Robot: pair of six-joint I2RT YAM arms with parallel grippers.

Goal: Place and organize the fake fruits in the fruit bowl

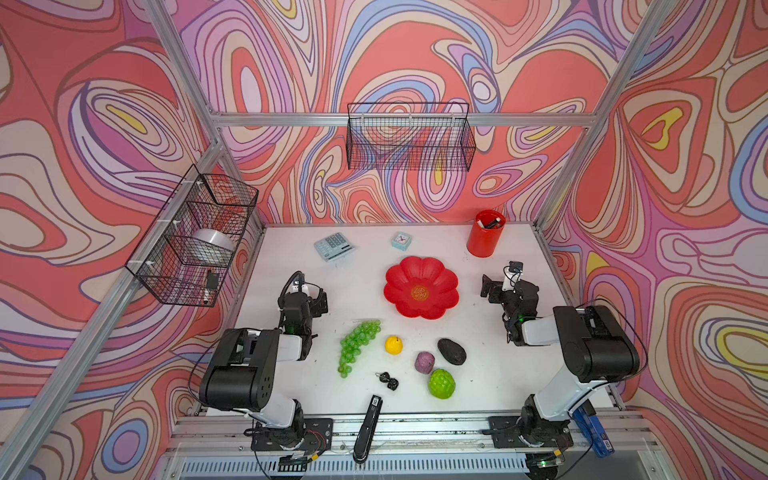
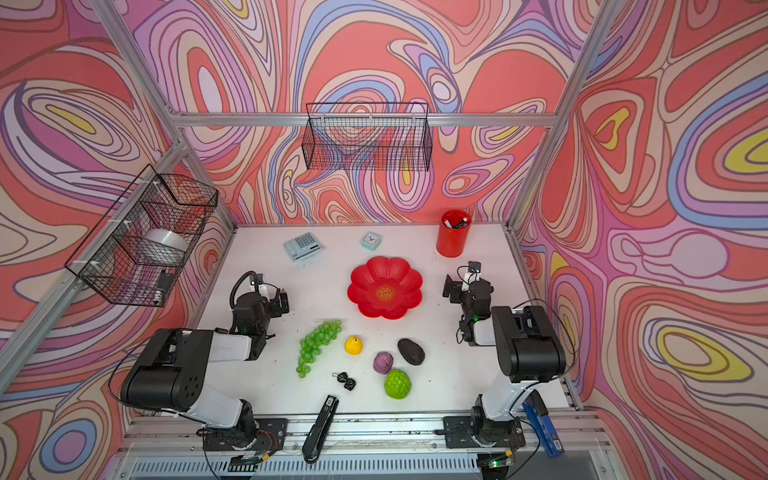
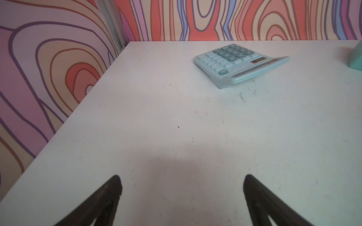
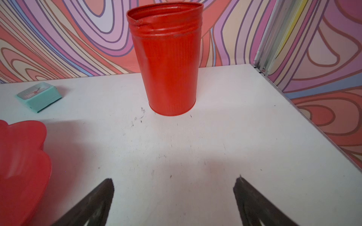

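The red flower-shaped fruit bowl [image 1: 399,278] [image 2: 363,278] sits empty mid-table; its edge shows in the right wrist view [image 4: 23,156]. In front of it lie the fake fruits: a green grape bunch [image 1: 357,343], a small yellow fruit [image 1: 393,345], a purple ball [image 1: 424,362], a blackish avocado [image 1: 451,351] and a bumpy bright green fruit [image 1: 441,383]. My left gripper [image 1: 318,297] [image 3: 182,176] hovers open over bare table, left of the bowl. To the bowl's right, my right gripper [image 1: 490,289] [image 4: 174,178] is open and holds nothing.
A pale blue calculator [image 1: 333,246] [image 3: 239,62], a small teal clock [image 1: 401,241] and a tall red cup [image 1: 485,232] [image 4: 168,64] stand along the back. Black clips [image 1: 387,380] and a black stapler [image 1: 368,428] lie at the front. Wire baskets hang on the walls.
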